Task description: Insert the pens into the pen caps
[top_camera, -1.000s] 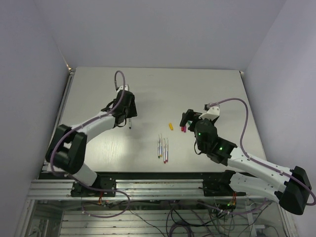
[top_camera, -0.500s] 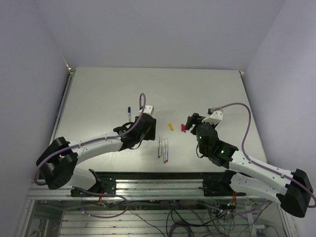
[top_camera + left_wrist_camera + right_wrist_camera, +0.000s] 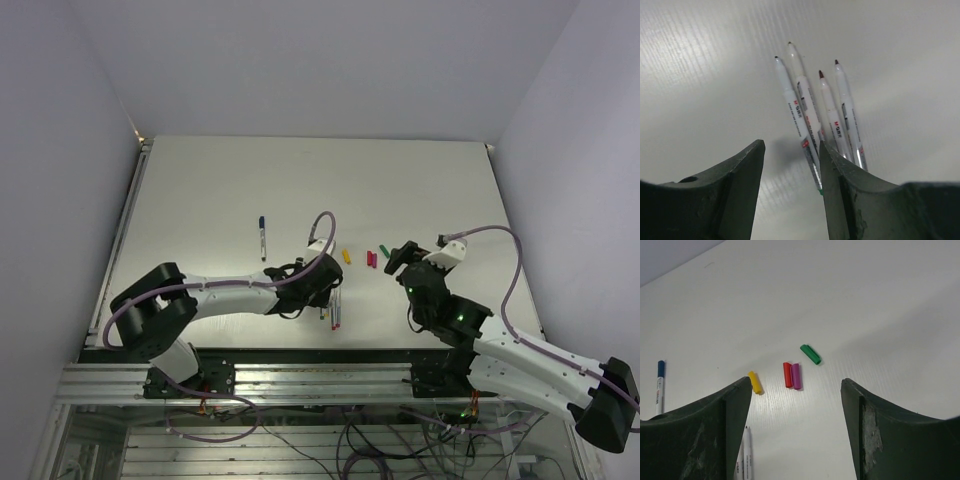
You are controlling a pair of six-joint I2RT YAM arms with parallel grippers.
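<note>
Hiding pens [image 3: 807, 111] partly: left end effector [image 3: 791, 150]

The left arm stretched low along the table's near edge, left gripper [image 3: 328, 293] with jaws parted. The right gripper [image 3: 395, 255] hung mid-table, jaws apart and empty.

Four pens [image 3: 807, 107] are lying close together, slightly fanned, leaving small gaps between them; bare counter [image 3: 710, 75] is lying open beside the bunch. The red cap [image 3: 787, 374] and magenta cap [image 3: 796, 376] are touching side by side, while the yellow cap [image 3: 755, 382] and green cap [image 3: 810, 354] are sitting apart, with open counter around each.
</note>
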